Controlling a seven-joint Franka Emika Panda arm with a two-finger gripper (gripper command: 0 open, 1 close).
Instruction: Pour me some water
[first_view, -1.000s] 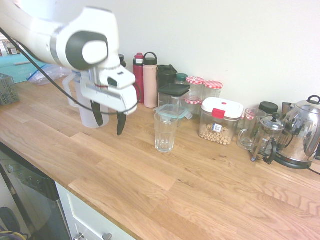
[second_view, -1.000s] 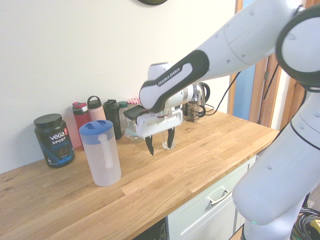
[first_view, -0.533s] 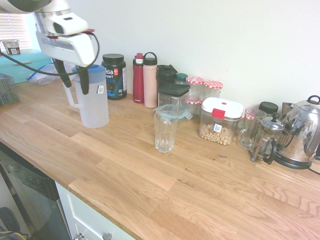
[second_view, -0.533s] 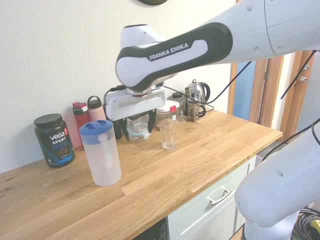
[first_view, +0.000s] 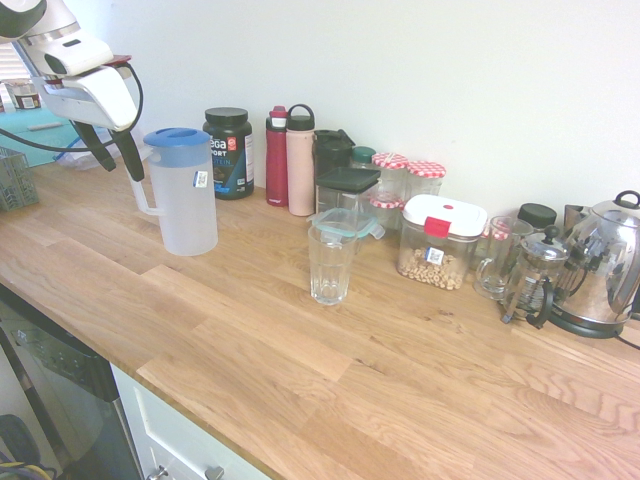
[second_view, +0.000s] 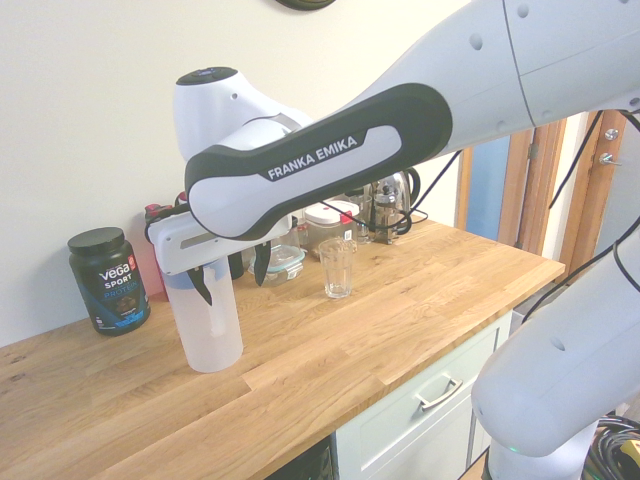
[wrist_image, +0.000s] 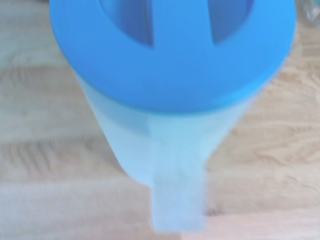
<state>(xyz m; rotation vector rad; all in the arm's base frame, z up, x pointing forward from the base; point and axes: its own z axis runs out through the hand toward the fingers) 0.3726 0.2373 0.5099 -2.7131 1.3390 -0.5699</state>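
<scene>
Gripper (first_view: 118, 168): we are holding its fingers wide apart, hovering near the pitcher's handle (first_view: 146, 200), gripping nothing.
Pitcher (first_view: 187, 200): we are seeing it standing upright on the counter (first_view: 240, 330), blue lid (wrist_image: 175, 75) on.
Glass (first_view: 330, 265): it is standing upright, well apart from the pitcher.

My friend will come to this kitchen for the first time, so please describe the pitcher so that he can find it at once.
On the wooden counter, look near the wall for the black protein tub. In front of it stands a tall, cloudy-white pitcher. Unlike the tub and the bottles nearby, it has a blue lid and a big side handle.
</scene>
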